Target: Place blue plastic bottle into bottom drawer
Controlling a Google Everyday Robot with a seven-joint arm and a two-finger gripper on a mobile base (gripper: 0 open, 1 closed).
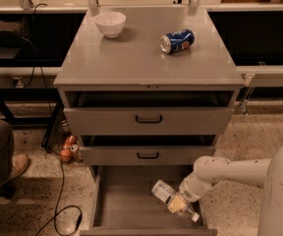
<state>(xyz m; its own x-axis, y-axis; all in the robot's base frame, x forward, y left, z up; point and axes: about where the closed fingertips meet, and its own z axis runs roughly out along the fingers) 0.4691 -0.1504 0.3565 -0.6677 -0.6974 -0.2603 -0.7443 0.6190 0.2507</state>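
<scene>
The blue plastic bottle [162, 191] is clear with a white-and-blue label. It lies tilted low inside the open bottom drawer [124, 203], toward its right side, with one end pointing up-left and the other down-right. My gripper [177, 204] is shut on the bottle's lower half and reaches in from the right on the white arm [230, 170]. The drawer is pulled far out and its inside is plain grey.
A white bowl [110, 23] and a blue soda can [177, 40] sit on the cabinet top. The two upper drawers with black handles [149, 118] stand slightly open. A person's leg and shoe [1, 157] are at left. Cables [60, 200] and small cans [68, 148] lie on the floor.
</scene>
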